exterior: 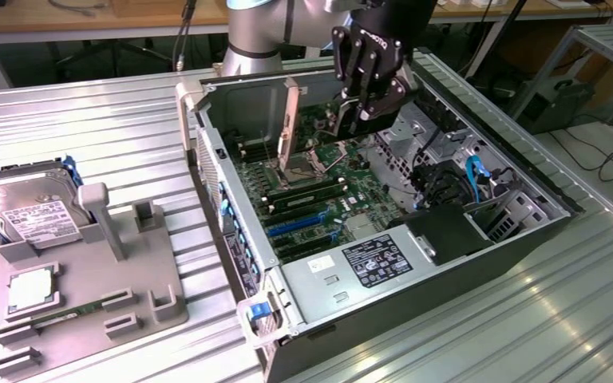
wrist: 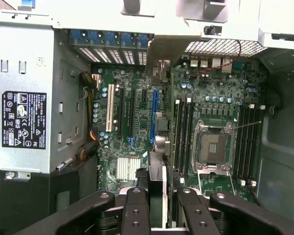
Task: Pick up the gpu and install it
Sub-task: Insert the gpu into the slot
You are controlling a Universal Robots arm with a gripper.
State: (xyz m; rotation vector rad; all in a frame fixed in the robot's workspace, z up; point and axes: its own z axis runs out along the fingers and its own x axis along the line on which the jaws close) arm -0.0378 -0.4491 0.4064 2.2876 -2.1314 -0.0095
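nearest the wrist camera is the gripper, its black jaws drawn in narrow and closed on the gpu, which stands edge-on between them. the card hangs from the jaws toward the motherboard inside the open computer case, and by the look of it is not yet seated.

its long axis runs the same way as the expansion slots, away from the jaws toward the vented back wall of the case. the long blue slot lies just beside the card's edge, on the side of the power supply. the cpu socket and its memory slots lie on the other side. i judge the card close to parallel with the blue slot but perhaps a little over toward the socket, though the steep angle makes that hard to fix.

the wrist view gives this line-up of card and slot. the exterior view gives height instead: the gripper is above the open side of the case, over the end away from the power supply. how far the card's lower edge is from the board i cannot tell. at the exterior view's left a grey parts tray sits beside the case, a hard drive upright in it.
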